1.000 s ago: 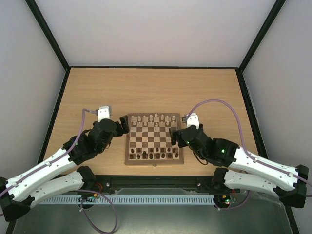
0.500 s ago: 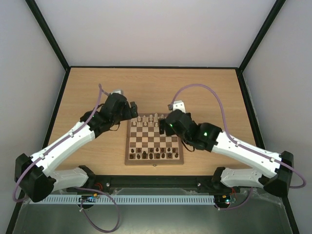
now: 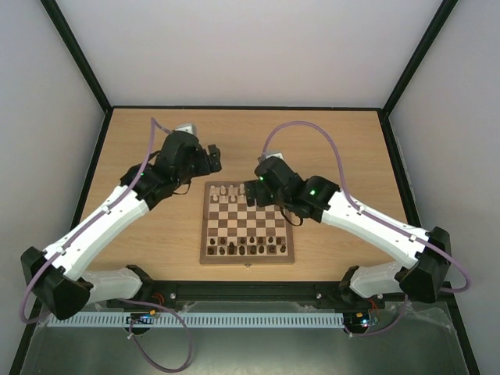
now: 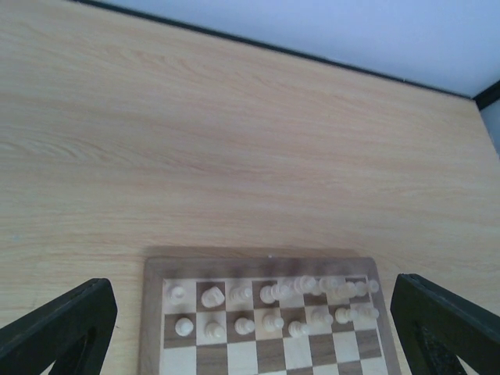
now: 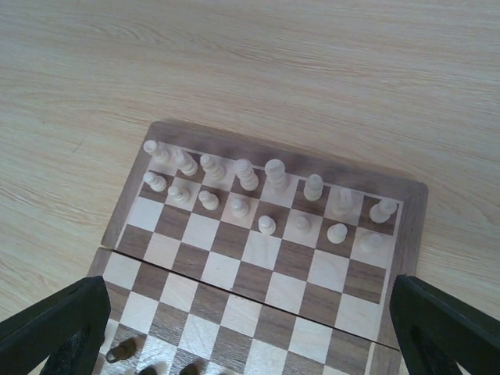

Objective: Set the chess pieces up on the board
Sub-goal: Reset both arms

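Observation:
The board (image 3: 247, 226) lies in the middle of the table. The cream chess pieces (image 3: 242, 190) stand in its two far rows, also seen from the left wrist (image 4: 269, 308) and right wrist (image 5: 266, 195). One cream pawn (image 5: 267, 225) stands a little off its row. My left gripper (image 3: 211, 158) hovers open beyond the board's far-left corner, and nothing lies between its fingers (image 4: 70, 320). My right gripper (image 3: 254, 194) hangs open above the far middle of the board (image 5: 258, 281), its fingers (image 5: 437, 320) wide apart and empty.
Dark brown chessmen (image 3: 248, 249) fill the board's two near rows, and a few show at the bottom of the right wrist view (image 5: 121, 353). Bare light wood tabletop (image 3: 250, 141) runs behind the board to a black frame and white walls.
Both arms have swung away from the board's sides toward its far end: the left gripper to beyond the far-left corner, the right gripper over the cream rows. Both stayed open.

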You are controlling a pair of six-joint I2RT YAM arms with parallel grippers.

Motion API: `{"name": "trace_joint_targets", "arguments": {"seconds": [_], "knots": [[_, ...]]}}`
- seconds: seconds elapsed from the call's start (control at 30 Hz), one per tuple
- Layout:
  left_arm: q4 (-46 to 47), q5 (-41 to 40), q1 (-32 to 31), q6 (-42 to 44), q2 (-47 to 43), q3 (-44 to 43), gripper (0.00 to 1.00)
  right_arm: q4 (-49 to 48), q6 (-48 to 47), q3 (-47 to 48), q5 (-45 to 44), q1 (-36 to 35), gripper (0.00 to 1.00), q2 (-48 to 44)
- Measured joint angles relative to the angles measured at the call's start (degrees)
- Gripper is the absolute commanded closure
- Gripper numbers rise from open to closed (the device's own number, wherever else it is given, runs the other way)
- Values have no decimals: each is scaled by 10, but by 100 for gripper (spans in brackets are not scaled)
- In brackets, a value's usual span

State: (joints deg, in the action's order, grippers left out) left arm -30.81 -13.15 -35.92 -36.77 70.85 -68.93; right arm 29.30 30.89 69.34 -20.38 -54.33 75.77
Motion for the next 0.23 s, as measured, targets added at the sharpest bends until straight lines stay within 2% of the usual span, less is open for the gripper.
{"name": "trace_joint_targets", "arguments": {"seconds": [0.23], "knots": [[-1, -29, 9, 3, -44, 0, 1, 25, 0, 11, 6, 16, 1, 0]]}}
